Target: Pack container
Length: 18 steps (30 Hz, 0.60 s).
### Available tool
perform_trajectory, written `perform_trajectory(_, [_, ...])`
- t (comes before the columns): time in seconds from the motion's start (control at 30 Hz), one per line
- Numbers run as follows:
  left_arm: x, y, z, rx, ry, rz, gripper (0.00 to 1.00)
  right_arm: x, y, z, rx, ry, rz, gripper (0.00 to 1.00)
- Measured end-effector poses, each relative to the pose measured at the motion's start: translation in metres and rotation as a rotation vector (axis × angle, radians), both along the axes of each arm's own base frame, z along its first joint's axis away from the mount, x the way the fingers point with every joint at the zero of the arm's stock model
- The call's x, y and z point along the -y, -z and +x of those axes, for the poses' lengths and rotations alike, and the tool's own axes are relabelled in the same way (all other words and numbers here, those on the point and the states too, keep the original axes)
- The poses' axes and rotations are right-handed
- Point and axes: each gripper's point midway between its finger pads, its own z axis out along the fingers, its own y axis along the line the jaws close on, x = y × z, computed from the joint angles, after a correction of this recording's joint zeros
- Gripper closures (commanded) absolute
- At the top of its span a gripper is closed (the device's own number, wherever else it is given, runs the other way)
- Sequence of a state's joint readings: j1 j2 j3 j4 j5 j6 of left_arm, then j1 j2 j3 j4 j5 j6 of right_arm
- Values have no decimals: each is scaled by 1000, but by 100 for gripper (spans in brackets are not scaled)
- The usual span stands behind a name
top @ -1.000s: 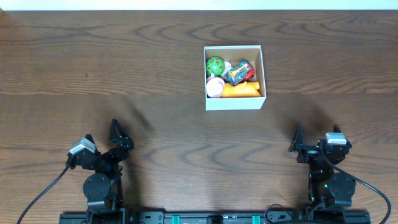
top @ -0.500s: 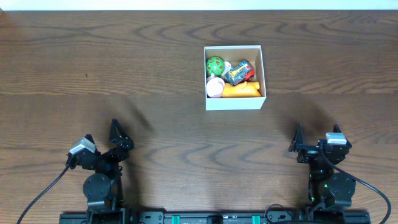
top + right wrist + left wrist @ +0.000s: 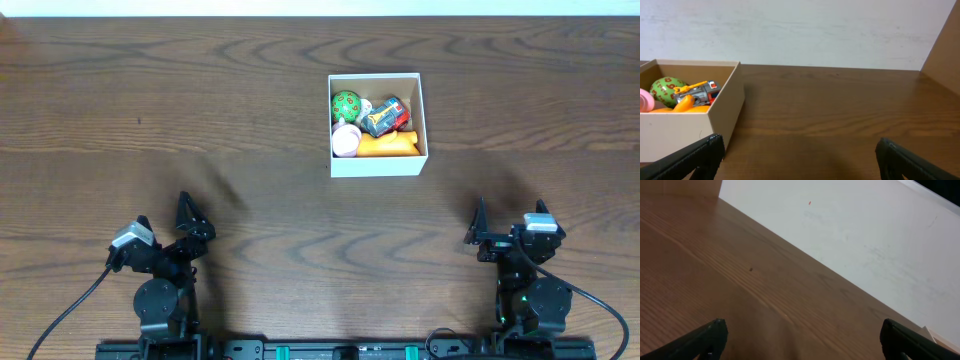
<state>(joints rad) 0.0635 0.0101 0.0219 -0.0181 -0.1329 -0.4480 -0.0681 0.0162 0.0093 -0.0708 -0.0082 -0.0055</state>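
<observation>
Dark wood-grain table (image 3: 150, 100), small square white cardboard container (image 3: 377, 165) toward far edge, colourful toys (image 3: 372, 125) inside seen overhead and from right wrist, mostly bare wood from left wrist; left gripper (image 3: 802, 340) and right gripper (image 3: 800, 155) spread wide, empty, along near edge.

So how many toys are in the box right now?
5 visible in the box: green ball far left, white piece beside it, red-grey toy far right, pink disc near left, orange piece near right. Others may lie underneath.
</observation>
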Motion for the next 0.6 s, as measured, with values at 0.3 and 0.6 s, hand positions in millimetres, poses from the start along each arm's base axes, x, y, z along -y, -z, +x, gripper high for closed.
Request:
perform_trajectory(0.3, [0, 0, 0, 0, 0, 0, 2, 0, 0, 0, 0, 0, 0, 1])
perform_trajectory(0.6, [0, 0, 0, 0, 0, 0, 2, 0, 0, 0, 0, 0, 0, 1])
